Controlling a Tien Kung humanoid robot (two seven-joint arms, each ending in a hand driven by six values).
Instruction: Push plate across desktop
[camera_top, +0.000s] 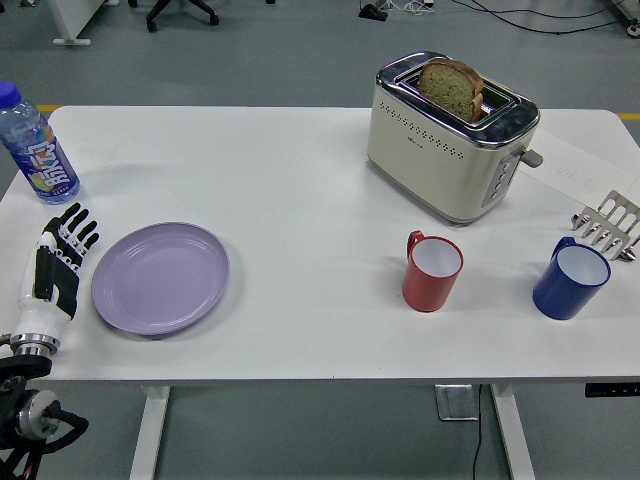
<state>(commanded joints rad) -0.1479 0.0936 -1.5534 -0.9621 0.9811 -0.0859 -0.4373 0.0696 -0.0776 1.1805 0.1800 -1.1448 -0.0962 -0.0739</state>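
A lilac plate (161, 277) lies flat on the white table (320, 200), left of the middle and near the front. My left hand (58, 263) comes in from the lower left and lies just left of the plate's rim, a small gap between them. Its fingers (78, 226) are straight and spread, pointing away from me, holding nothing. My right hand is out of view.
A water bottle (35, 147) stands at the far left, behind my hand. A cream toaster (448, 137) with a slice of bread stands at the back. A red mug (432, 270) and a blue mug (571, 279) stand right of the plate. A metal rack (610, 224) is at the right edge.
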